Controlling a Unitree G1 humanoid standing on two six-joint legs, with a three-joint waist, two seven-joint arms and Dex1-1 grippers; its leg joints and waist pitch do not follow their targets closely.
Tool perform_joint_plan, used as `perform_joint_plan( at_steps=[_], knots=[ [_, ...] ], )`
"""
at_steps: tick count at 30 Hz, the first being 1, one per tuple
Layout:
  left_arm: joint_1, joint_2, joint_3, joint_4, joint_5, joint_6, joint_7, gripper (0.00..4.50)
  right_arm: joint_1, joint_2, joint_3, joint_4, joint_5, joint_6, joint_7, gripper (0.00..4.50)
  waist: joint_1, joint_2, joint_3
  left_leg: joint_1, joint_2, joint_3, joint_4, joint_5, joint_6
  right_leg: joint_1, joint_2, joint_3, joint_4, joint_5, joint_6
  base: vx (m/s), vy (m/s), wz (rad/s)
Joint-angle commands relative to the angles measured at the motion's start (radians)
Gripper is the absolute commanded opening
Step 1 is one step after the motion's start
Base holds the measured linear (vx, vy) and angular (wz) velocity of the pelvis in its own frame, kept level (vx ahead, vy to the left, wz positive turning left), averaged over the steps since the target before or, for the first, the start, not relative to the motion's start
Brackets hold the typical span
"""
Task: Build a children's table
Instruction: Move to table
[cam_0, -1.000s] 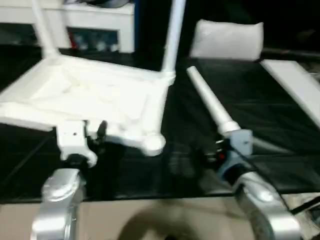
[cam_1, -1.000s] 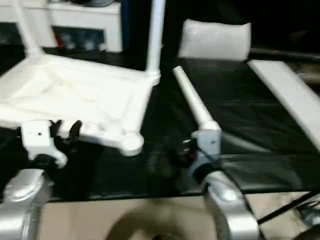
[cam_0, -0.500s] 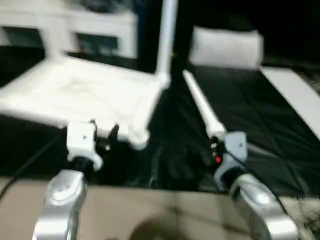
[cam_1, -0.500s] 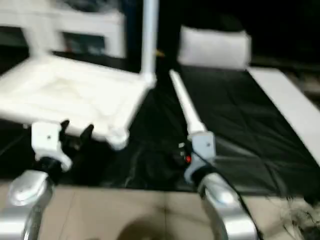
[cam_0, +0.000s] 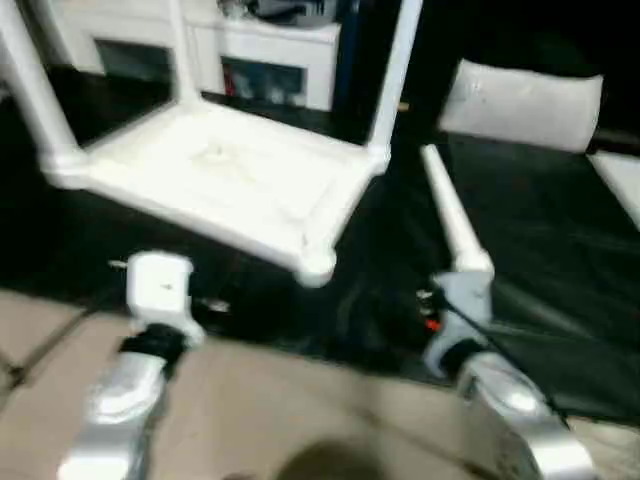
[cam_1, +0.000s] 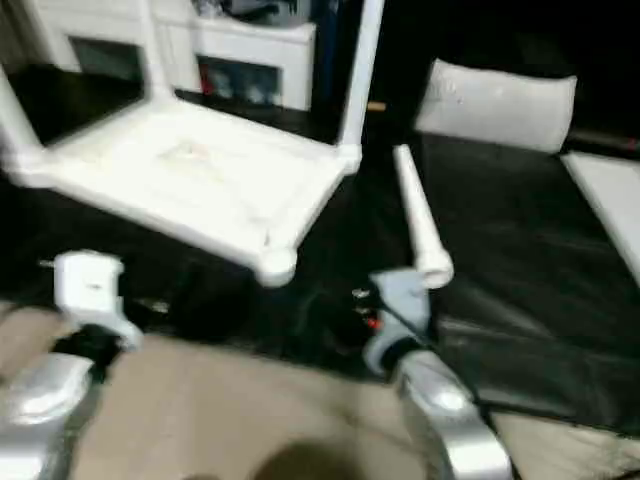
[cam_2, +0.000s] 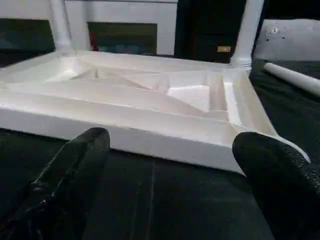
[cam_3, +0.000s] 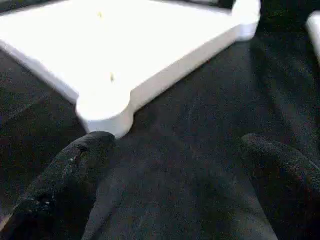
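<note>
Both grippers are spread wide and hold nothing. The left gripper (cam_2: 165, 185) hangs just short of the near long edge of the tabletop (cam_0: 215, 175), its 2 black fingers (cam_2: 70, 175) parted well beyond what they showed a second ago, when they sat close together against that edge. The right gripper (cam_3: 175, 190) hovers over the black mat (cam_0: 520, 250) beside the near corner socket (cam_0: 316, 265), its spread unchanged.

That tabletop lies upside down on the mat, ribbed underside up. 3 legs stand in its sockets: 1 at the near left corner (cam_0: 30, 95), 1 at the far left (cam_0: 180, 50), 1 at the far right (cam_0: 393, 75). The near right socket is bare. The 4th leg (cam_0: 447, 215) lies loose on the mat just right of the top, its thick end close to the right gripper.

Judging from this, the left arm has let go of the top, so the leg just fitted seems done with and the last leg is the likely next job.

Further out sit a whitish bag (cam_0: 520, 100) and a white shelf unit (cam_0: 265, 55). No brand, label or writing can be read anywhere.
</note>
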Motion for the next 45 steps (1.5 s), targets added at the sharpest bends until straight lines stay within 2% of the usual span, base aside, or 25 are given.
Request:
perform_joint_plan(
  at_steps=[1,3,4,6,7,9,10,11,12,13,15,16,17,19,20,22,24,25,27,29,30,33,36,40,45],
  knots=[
    [-0.003,-0.014,-0.032,-0.008,-0.005,0.007,-0.007,4.46,0.013,-0.017,-0.029,-0.006,0.004,0.006,-0.007,4.5,-0.061,0.037,-0.059,0.133,0.178,-0.154,-0.094,0.289,0.547,-0.178,-0.057,0.023,0.034,0.05,0.079,0.175,-0.021,-0.01],
    [0.0,-0.015,-0.034,-0.01,-0.003,0.007,-0.008,4.46,0.01,-0.021,-0.028,-0.005,0.005,0.007,-0.007,4.5,-0.082,0.018,-0.059,0.093,0.129,-0.094,-0.093,0.302,0.523,-0.177,-0.063,0.037,-0.005,0.156,0.049,0.104,-0.052,0.05],
    [0.0,-0.014,-0.036,-0.01,-0.002,0.008,-0.007,4.46,0.007,-0.023,-0.027,-0.005,0.003,0.005,-0.006,4.5,-0.063,-0.04,-0.036,-0.039,-0.033,0.031,-0.033,0.017,0.325,-0.038,-0.097,0.124,-0.18,0.038,-0.041,0.081,-0.06,0.08],
    [0.0,-0.014,-0.037,-0.011,-0.002,0.009,-0.006,4.46,0.005,-0.023,-0.028,-0.006,0.002,0.004,-0.006,4.5,-0.036,-0.032,-0.046,-0.116,-0.007,-0.027,0.102,-0.013,0.148,0.072,-0.218,0.213,-0.217,-0.212,-0.217,0.128,-0.035,-0.04],
    [-0.001,-0.013,-0.038,-0.012,-0.003,0.011,-0.006,4.46,0.002,-0.021,-0.03,-0.007,0.003,0.005,-0.007,4.5,-0.04,-0.043,-0.046,-0.146,-0.007,-0.03,0.108,0.051,0.07,0.079,-0.176,0.18,-0.2,-0.107,-0.276,0.141,-0.031,-0.09],
    [-0.002,-0.011,-0.039,-0.012,-0.003,0.013,-0.006,4.46,-0.002,-0.022,-0.031,-0.008,0.003,0.002,-0.006,4.5,-0.038,-0.023,-0.032,-0.131,0.008,-0.025,0.06,0.117,0.047,0.048,-0.147,0.13,-0.212,-0.068,-0.308,0.122,-0.021,-0.06],
    [-0.003,-0.01,-0.038,-0.011,-0.004,0.013,-0.006,4.46,-0.006,-0.024,-0.031,-0.008,0.001,-0.006,-0.003,4.5,-0.049,0.028,-0.017,-0.087,0.041,-0.008,-0.056,0.105,0.064,0.023,-0.086,0.037,-0.232,-0.208,-0.253,0.129,-0.002,-0.03],
    [-0.002,-0.008,-0.039,-0.012,-0.005,0.014,-0.005,4.46,-0.008,-0.027,-0.03,-0.01,0.001,-0.007,-0.003,4.5,-0.064,0.041,0.006,-0.089,0.055,-0.02,-0.1,-0.054,0.053,0.012,-0.047,0.012,-0.215,-0.284,-0.206,0.119,0.063,0.0],
    [-0.002,-0.008,-0.039,-0.012,-0.005,0.014,-0.005,4.46,-0.008,-0.027,-0.03,-0.011,0.001,-0.007,-0.003,4.5,-0.085,0.055,-0.027,-0.012,0.101,-0.071,-0.121,-0.23,0.072,-0.022,-0.007,0.01,-0.154,-0.192,-0.153,0.157,0.052,0.08],
    [-0.002,-0.007,-0.039,-0.013,-0.005,0.014,-0.005,4.46,-0.009,-0.027,-0.031,-0.013,0.003,-0.005,-0.004,4.5,-0.107,0.069,-0.042,0.034,0.124,-0.124,-0.141,-0.274,0.144,-0.042,-0.009,0.002,-0.094,-0.054,-0.122,0.157,0.052,0.08],
    [-0.001,-0.005,-0.04,-0.013,-0.004,0.014,-0.006,4.46,-0.012,-0.023,-0.035,-0.017,0.014,-0.006,-0.001,4.5,-0.122,0.066,-0.052,0.07,0.129,-0.156,-0.128,-0.134,0.294,-0.089,-0.009,-0.005,-0.05,0.033,-0.043,0.159,0.007,0.02],
    [-0.001,-0.004,-0.041,-0.012,-0.001,0.014,-0.007,4.46,-0.015,-0.023,-0.036,-0.018,0.019,-0.004,-0.001,4.5,-0.137,0.034,-0.056,0.079,0.141,-0.155,-0.108,0.067,0.495,-0.139,-0.039,0.016,-0.023,0.081,0.029,0.139,0.006,0.0],
    [-0.001,-0.004,-0.042,-0.012,-0.001,0.014,-0.007,4.46,-0.016,-0.022,-0.037,-0.018,0.02,-0.004,-0.002,4.5,-0.137,0.023,-0.052,0.066,0.129,-0.138,-0.103,0.101,0.508,-0.137,-0.052,0.029,-0.04,0.106,0.024,0.118,-0.028,0.04],
    [-0.003,-0.003,-0.043,-0.011,-0.001,0.015,-0.007,4.46,-0.02,-0.018,-0.04,-0.018,0.02,-0.002,-0.002,4.5,-0.098,-0.026,-0.039,-0.065,-0.013,0.003,-0.025,-0.01,0.348,-0.014,-0.109,0.122,-0.182,0.128,-0.076,0.118,-0.088,0.1],
    [-0.005,-0.002,-0.044,-0.01,0.0,0.015,-0.007,4.46,-0.024,-0.017,-0.042,-0.018,0.02,0.0,-0.002,4.5,-0.063,-0.023,-0.044,-0.139,-0.01,-0.018,0.069,0.003,0.236,0.078,-0.211,0.194,-0.229,-0.029,-0.128,0.121,-0.086,0.01],
    [-0.01,0.0,-0.046,-0.009,0.002,0.016,-0.007,4.46,-0.034,-0.016,-0.044,-0.017,0.022,0.004,-0.003,4.5,-0.05,-0.027,-0.037,-0.165,0.0,-0.02,0.058,0.087,0.11,0.081,-0.152,0.15,-0.216,-0.03,-0.202,0.086,-0.036,-0.09],
    [-0.02,0.011,-0.06,-0.016,-0.035,0.035,-0.053,4.46,-0.069,-0.026,-0.057,-0.001,0.025,0.013,-0.003,4.5,-0.047,0.03,-0.038,-0.104,0.05,-0.013,-0.077,0.198,0.107,0.048,-0.068,0.043,-0.202,0.011,-0.196,0.148,-0.015,-0.06],
    [-0.023,0.015,-0.066,-0.017,-0.043,0.043,-0.065,4.46,-0.082,-0.034,-0.06,0.008,0.025,0.01,0.001,4.5,-0.07,0.057,-0.055,-0.039,0.09,-0.064,-0.084,0.264,0.171,-0.011,-0.007,0.011,-0.116,0.144,-0.127,0.125,0.025,-0.02],
    [-0.026,0.02,-0.074,-0.023,-0.057,0.046,-0.087,4.46,-0.101,-0.044,-0.065,0.016,0.027,0.02,0.004,4.5,-0.097,0.041,-0.071,0.033,0.141,-0.136,-0.053,0.517,0.359,-0.097,-0.041,0.03,-0.066,0.238,-0.055,0.157,0.013,0.05],
    [-0.039,0.048,-0.101,-0.032,-0.069,0.065,-0.134,4.46,-0.161,-0.053,-0.085,0.047,0.023,0.031,-0.005,4.5,-0.081,0.018,-0.072,0.015,0.121,-0.125,-0.011,0.89,0.387,-0.116,-0.096,0.084,-0.085,0.399,0.009,0.098,0.006,0.05],
    [-0.046,0.064,-0.114,-0.036,-0.071,0.079,-0.155,4.46,-0.197,-0.061,-0.09,0.067,0.022,0.036,0.0,4.5,-0.074,-0.008,-0.077,-0.045,0.054,-0.074,-0.006,0.891,0.304,-0.062,-0.093,0.104,-0.086,0.599,0.045,0.0,0.0,0.0],
    [-0.064,0.09,-0.135,-0.04,-0.065,0.103,-0.181,4.46,-0.266,-0.076,-0.096,0.117,0.0,0.047,-0.009,4.5,-0.058,-0.012,-0.065,-0.097,0.035,-0.027,-0.057,0.387,0.073,-0.004,-0.065,0.084,-0.094,0.781,0.041,-0.046,-0.007,-0.03],
    [-0.079,0.119,-0.153,-0.046,-0.056,0.127,-0.199,4.46,-0.34,-0.097,-0.083,0.199,-0.058,0.072,-0.05,4.5,-0.066,0.001,-0.042,-0.068,0.066,-0.029,-0.092,-0.028,-0.05,-0.025,-0.066,0.078,-0.128,0.319,-0.06,-0.102,-0.016,-0.01],
    [-0.127,0.167,-0.17,-0.086,-0.1,0.205,-0.262,4.46,-0.491,-0.109,-0.092,0.367,-0.049,0.243,-0.088,4.5,-0.066,0.001,-0.02,-0.054,0.066,-0.006,-0.105,-0.237,-0.095,-0.058,-0.077,0.093,-0.164,-0.173,-0.116,-0.135,-0.007,0.02],
    [-0.159,0.227,-0.189,-0.157,-0.175,0.307,-0.335,4.46,-0.647,-0.117,-0.079,0.582,-0.068,0.242,-0.049,4.5,-0.064,-0.004,-0.024,-0.067,0.068,0.002,-0.108,-0.218,-0.11,-0.065,-0.08,0.088,-0.164,-0.22,-0.097,-0.069,0.005,0.0]
  ],
)
